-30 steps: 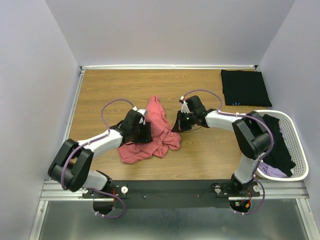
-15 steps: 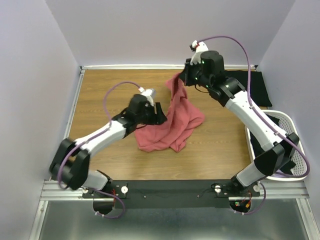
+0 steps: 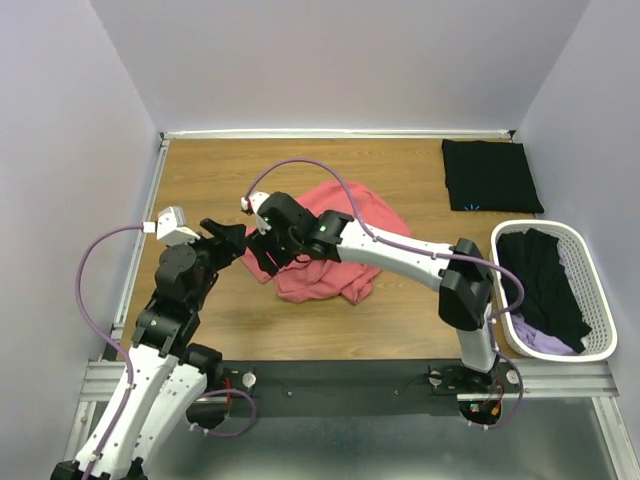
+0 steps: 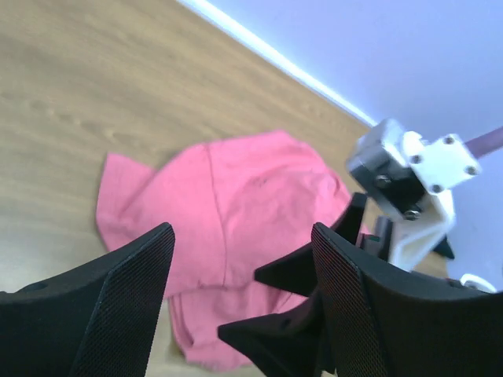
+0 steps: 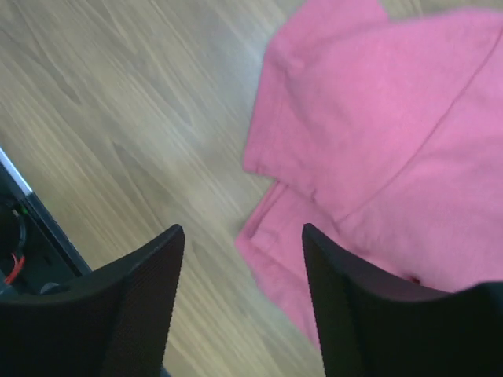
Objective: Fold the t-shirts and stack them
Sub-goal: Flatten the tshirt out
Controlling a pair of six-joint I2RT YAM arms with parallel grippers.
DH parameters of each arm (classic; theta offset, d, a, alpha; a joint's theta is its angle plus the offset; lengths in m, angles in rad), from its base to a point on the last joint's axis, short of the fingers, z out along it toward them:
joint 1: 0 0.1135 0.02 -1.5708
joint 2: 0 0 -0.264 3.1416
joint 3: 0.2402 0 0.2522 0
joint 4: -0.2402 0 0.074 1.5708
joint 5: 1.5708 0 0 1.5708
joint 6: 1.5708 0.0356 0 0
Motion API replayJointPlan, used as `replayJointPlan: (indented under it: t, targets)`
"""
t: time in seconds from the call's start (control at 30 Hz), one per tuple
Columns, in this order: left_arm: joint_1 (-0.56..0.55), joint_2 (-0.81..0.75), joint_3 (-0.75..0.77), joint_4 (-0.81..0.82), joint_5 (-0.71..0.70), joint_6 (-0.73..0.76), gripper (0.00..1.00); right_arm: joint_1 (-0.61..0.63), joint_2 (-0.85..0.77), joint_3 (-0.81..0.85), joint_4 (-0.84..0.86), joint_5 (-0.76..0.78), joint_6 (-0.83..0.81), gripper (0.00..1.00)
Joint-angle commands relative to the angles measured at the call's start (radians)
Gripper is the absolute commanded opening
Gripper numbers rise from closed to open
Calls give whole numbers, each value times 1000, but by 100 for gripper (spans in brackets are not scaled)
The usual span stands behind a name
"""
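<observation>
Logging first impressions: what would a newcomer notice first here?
The crumpled pink tee mid-table, with the right gripper and left gripper both open by its left edge. Then the folded black tee in the far right corner, and the basket of clothes at the right edge.

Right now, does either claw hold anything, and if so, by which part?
Nothing is held. The left claw and the right claw are both open and empty. The coral-pink t-shirt lies crumpled on the table, free of both.
</observation>
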Motion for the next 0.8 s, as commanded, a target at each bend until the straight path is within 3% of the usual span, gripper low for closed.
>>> replayJointPlan:
  t: [0.0, 0.2, 0.37, 0.63, 0.77]
  targets:
    - [-8, -19, -37, -108, -34, -20, 80, -4, -96, -37, -34, 181, -7, 72]
    - [-8, 159, -85, -14, 59, 20, 83, -162, -248, -288, -34, 158, 62, 71]
    - [-4, 390, -24, 75, -11, 114, 84, -223, -297, -484, -19, 105, 95, 68]
    - [77, 821, 196, 54, -34, 352, 83, -245, -334, -600, 38, 93, 102, 68]
    - [117, 947, 256, 44, -51, 413, 81, -243, -340, -610, 55, 70, 111, 67]
